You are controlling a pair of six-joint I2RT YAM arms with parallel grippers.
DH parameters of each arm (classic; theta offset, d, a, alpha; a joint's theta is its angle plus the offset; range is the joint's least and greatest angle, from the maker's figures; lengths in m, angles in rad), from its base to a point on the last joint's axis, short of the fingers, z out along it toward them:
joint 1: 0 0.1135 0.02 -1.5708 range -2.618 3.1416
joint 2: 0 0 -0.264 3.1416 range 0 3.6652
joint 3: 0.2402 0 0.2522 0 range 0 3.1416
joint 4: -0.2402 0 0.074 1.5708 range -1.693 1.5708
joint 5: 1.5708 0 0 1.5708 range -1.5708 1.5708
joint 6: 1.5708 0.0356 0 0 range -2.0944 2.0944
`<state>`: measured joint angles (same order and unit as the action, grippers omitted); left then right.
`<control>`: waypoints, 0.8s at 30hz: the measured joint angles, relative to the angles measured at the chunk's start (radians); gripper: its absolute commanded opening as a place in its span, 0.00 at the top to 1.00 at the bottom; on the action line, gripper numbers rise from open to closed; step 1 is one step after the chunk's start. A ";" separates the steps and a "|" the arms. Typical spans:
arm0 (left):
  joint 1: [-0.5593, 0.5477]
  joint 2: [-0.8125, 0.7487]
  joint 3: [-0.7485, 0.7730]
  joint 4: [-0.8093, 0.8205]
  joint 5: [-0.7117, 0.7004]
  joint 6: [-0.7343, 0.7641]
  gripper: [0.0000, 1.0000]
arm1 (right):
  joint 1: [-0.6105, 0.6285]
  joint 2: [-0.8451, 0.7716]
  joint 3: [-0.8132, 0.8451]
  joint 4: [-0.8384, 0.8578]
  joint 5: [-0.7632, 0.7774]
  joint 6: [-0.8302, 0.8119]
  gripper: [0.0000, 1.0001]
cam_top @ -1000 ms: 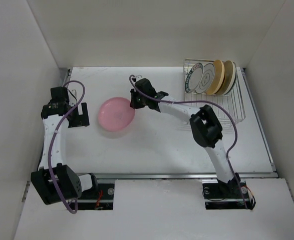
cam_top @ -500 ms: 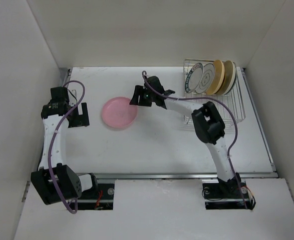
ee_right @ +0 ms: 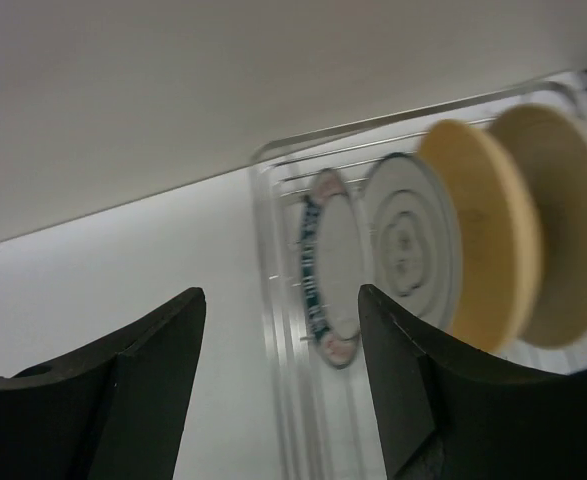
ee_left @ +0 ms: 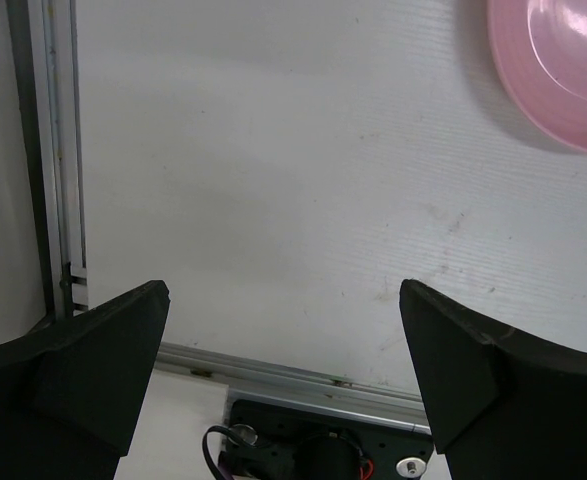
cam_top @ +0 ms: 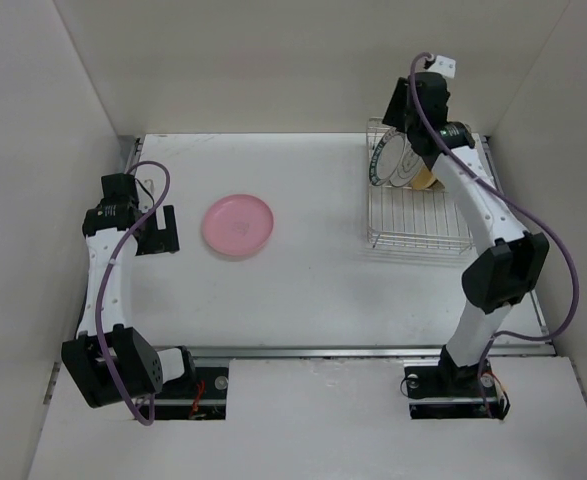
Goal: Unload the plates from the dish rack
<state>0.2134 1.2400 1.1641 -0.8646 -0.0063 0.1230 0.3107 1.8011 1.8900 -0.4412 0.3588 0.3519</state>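
A pink plate (cam_top: pixel 238 226) lies flat on the table left of centre; its edge shows in the left wrist view (ee_left: pixel 563 70). The dish rack (cam_top: pixel 418 220) stands at the back right. At its far end several plates stand upright: a green-rimmed white one (ee_right: pixel 323 270), a white one with rings (ee_right: pixel 408 245), a tan one (ee_right: pixel 483 245) and a cream one (ee_right: pixel 563 230). My right gripper (cam_top: pixel 397 108) hangs open and empty above the rack's back left corner, with the green-rimmed plate below its jaws (ee_right: pixel 281 295). My left gripper (cam_top: pixel 167 230) is open and empty, left of the pink plate.
White walls close in the table on the left, back and right. A metal rail (ee_left: pixel 58 150) runs along the table's left edge, and another (cam_top: pixel 373 350) runs along the near edge in front of the arm bases. The near half of the rack holds no dishes.
My right gripper opened and left the pink plate flat on the table, then swung right and up to the rack. The left arm has not moved.
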 measured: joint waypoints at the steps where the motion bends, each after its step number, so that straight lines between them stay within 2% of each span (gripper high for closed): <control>1: 0.000 0.001 0.000 0.000 0.002 0.000 0.00 | -0.023 0.016 0.024 -0.024 0.045 -0.016 0.30; 5: 0.000 0.002 -0.010 0.000 0.007 0.000 0.00 | -0.058 0.127 0.100 -0.097 0.127 -0.055 0.30; 10: 0.000 0.002 -0.013 0.000 0.009 0.000 0.00 | -0.093 0.268 0.110 -0.162 0.076 -0.069 0.32; 13: 0.000 0.002 -0.013 0.000 0.009 0.000 0.00 | -0.117 0.325 0.110 -0.191 0.028 -0.067 0.45; 14: 0.000 0.002 -0.013 0.000 0.009 0.000 0.00 | -0.122 0.336 0.110 -0.198 0.015 -0.066 0.58; 19: 0.000 0.002 -0.013 0.000 0.009 0.000 0.00 | -0.134 0.312 0.073 -0.171 -0.019 -0.060 0.93; 21: 0.000 0.002 -0.013 0.000 0.008 0.000 0.00 | -0.129 0.267 0.024 -0.150 0.004 -0.057 1.00; 24: 0.000 0.002 -0.013 0.000 0.009 0.000 0.00 | -0.117 0.184 -0.038 -0.154 0.048 -0.074 1.00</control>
<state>0.2134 1.2415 1.1515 -0.8646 0.0025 0.1230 0.1932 1.9854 1.8523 -0.5953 0.4068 0.2775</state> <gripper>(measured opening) 0.997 0.059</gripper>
